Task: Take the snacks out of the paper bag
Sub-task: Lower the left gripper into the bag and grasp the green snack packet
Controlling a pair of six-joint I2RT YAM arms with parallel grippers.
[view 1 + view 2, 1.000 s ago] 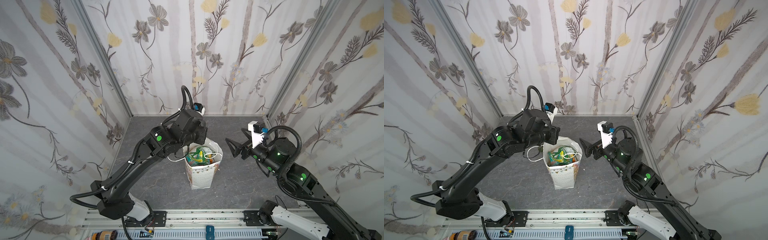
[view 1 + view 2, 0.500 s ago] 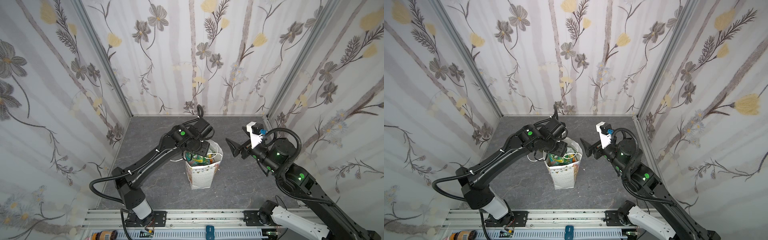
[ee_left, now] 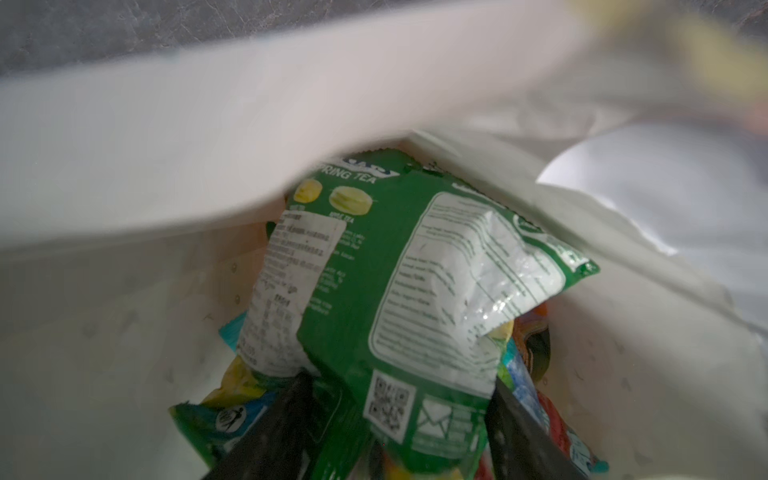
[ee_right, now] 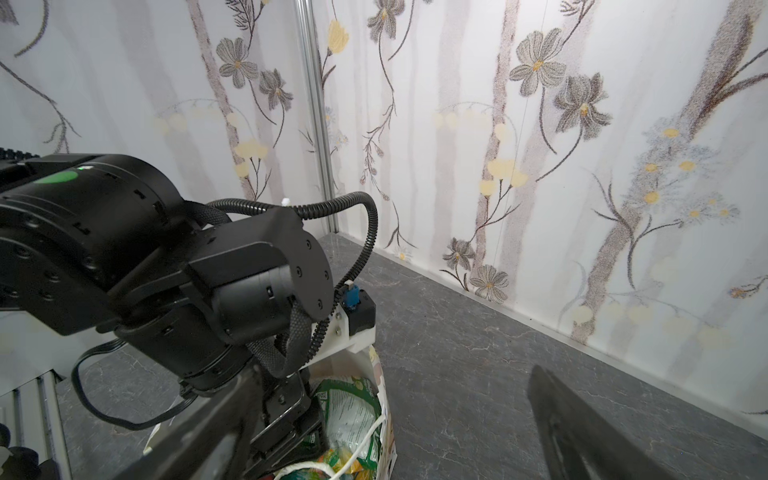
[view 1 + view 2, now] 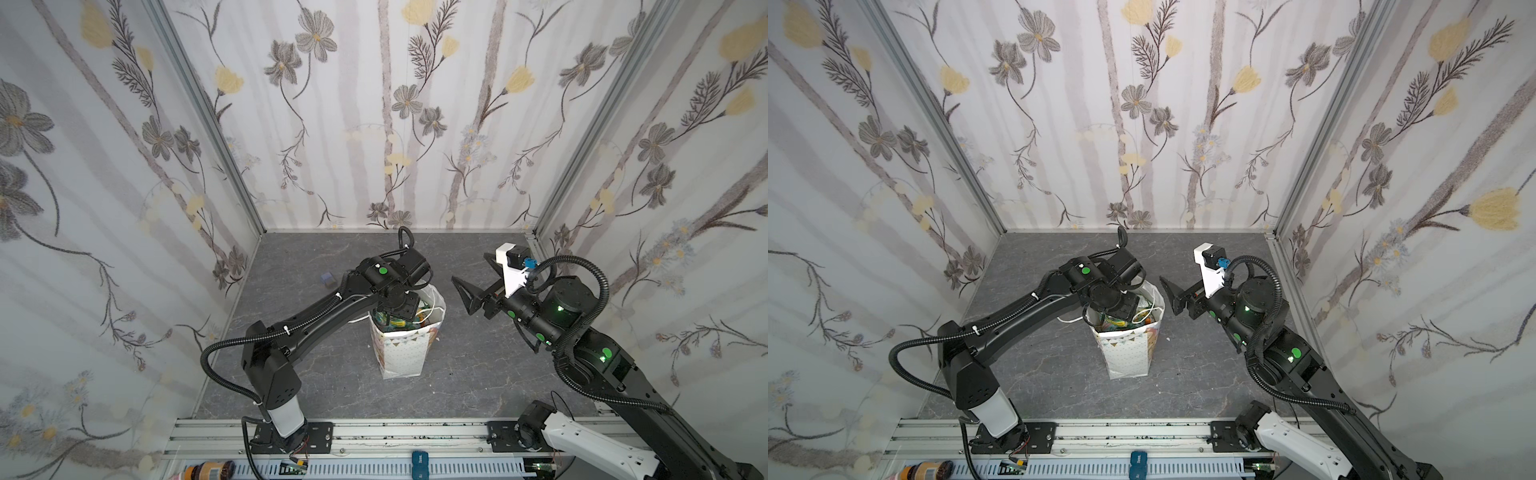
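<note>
Left gripper (image 3: 399, 380), jaws partly open, straddles the near end of the green packet (image 3: 374, 291) lying straight ahead in the paper bag (image 5: 401, 353); right gripper (image 5: 463, 296), wide open, holds nothing

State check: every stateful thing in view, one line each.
paper bag: upright, mouth open.
green packet: inside bag, atop the other snacks.
other snacks: inside bag, beneath it.
left end effector: open, inside bag, fingers straddling green packet.
right end effector: open, empty, beside bag.
</note>
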